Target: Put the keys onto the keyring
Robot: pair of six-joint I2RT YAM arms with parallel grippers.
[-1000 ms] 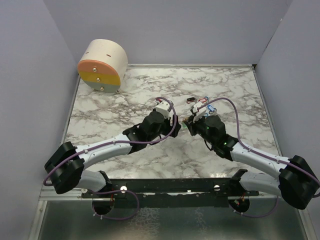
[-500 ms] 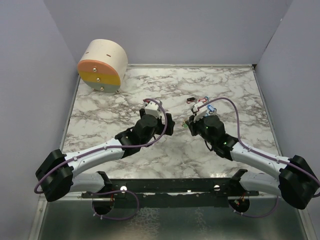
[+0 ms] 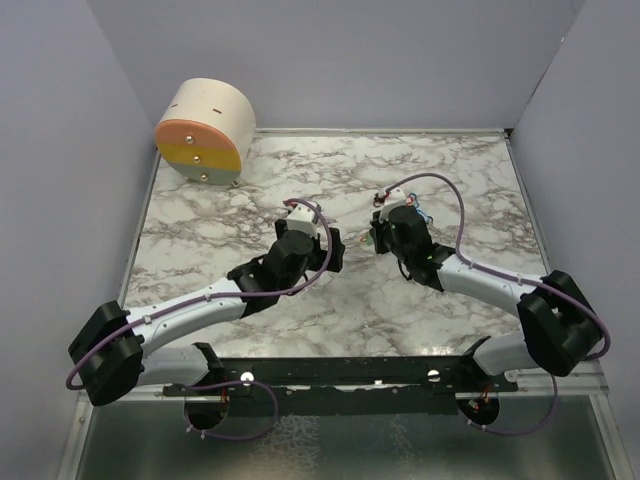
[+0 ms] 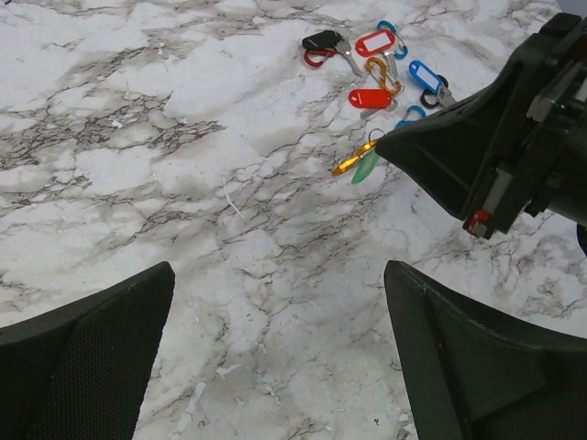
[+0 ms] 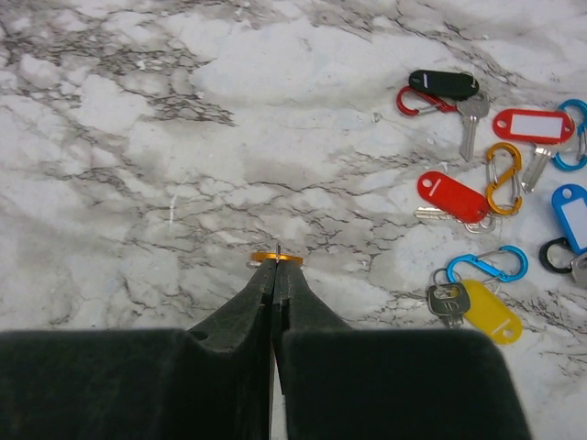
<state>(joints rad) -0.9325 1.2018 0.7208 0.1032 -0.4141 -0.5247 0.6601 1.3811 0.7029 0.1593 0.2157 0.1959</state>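
Observation:
My right gripper [image 5: 275, 266] is shut on a small orange keyring clip [image 5: 277, 258] and holds it well above the marble. In the left wrist view the clip [image 4: 351, 161] sticks out of the right fingertips with a green tag [image 4: 365, 169] hanging from it. Loose keys lie beyond to the right: a black tag [image 5: 443, 84], two red tags [image 5: 452, 196], a yellow tag [image 5: 489, 312], a blue tag [image 5: 573, 215], and an orange carabiner [image 5: 503, 177]. My left gripper [image 4: 278, 275] is open and empty, left of the right gripper [image 3: 372, 240].
A round beige drum [image 3: 205, 130] with orange and yellow bands stands at the back left corner. Grey walls close in the marble table [image 3: 200, 230] on three sides. In the top view the right arm hides most of the key pile.
My left gripper drew back to the left, away from the right gripper. My right gripper, still holding the clip, swung farther back and its arm now covers the key pile.

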